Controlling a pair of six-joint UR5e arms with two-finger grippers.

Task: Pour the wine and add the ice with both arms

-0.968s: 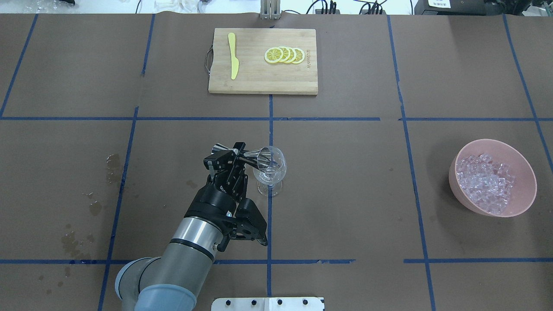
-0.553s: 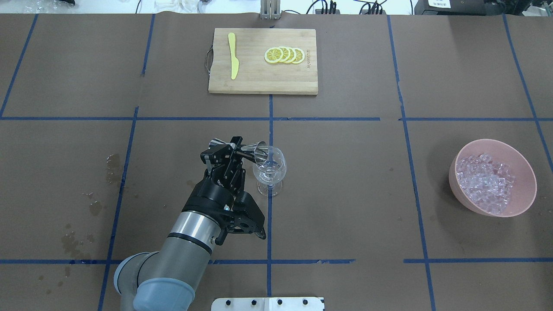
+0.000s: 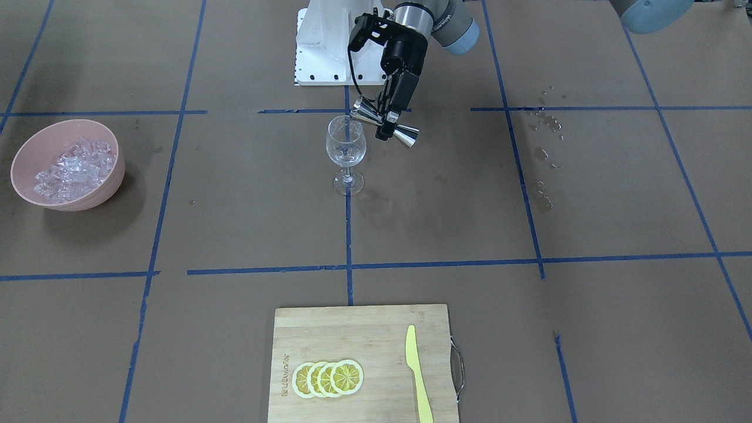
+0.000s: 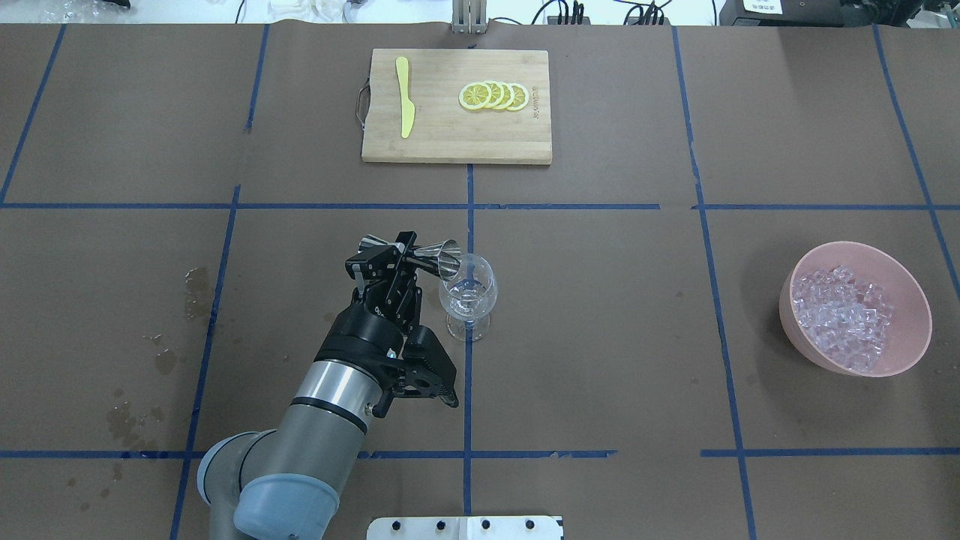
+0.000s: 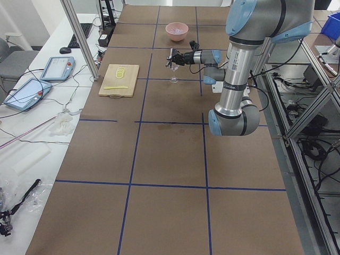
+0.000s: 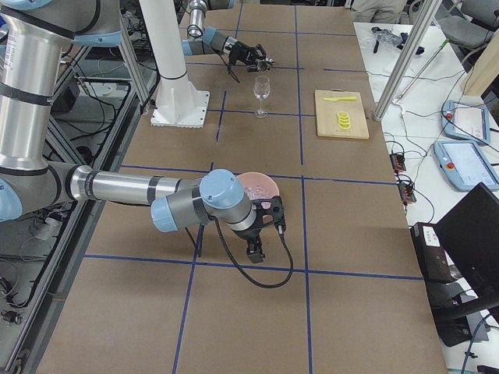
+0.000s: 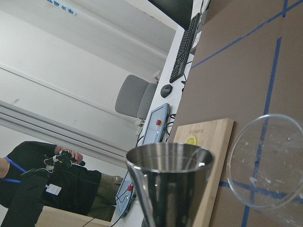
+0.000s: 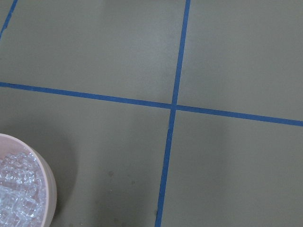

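Note:
My left gripper (image 4: 403, 259) is shut on a steel double-cone jigger (image 4: 444, 257), held on its side with its mouth at the left rim of the stemmed glass (image 4: 467, 294). The glass stands upright on a blue line. In the front view the left gripper (image 3: 385, 123), jigger (image 3: 405, 136) and glass (image 3: 346, 147) show the same. The left wrist view shows the jigger's mouth (image 7: 168, 161) beside the glass rim (image 7: 267, 161). I cannot make out wine in the glass. Ice (image 4: 844, 315) fills a pink bowl (image 4: 911, 300) at the right. My right gripper (image 6: 261, 234) hangs beside the bowl (image 6: 257, 185); I cannot tell whether it is open or shut.
A bamboo cutting board (image 4: 450, 139) at the back centre holds lemon slices (image 4: 495, 96) and a yellow knife (image 4: 405, 97). Wet spots (image 4: 196, 283) mark the paper at the left. The white base plate (image 4: 465, 527) is at the near edge.
My left gripper has shifted slightly to the left and away with the jigger. The jigger's mouth has moved from over the glass bowl to its left rim.

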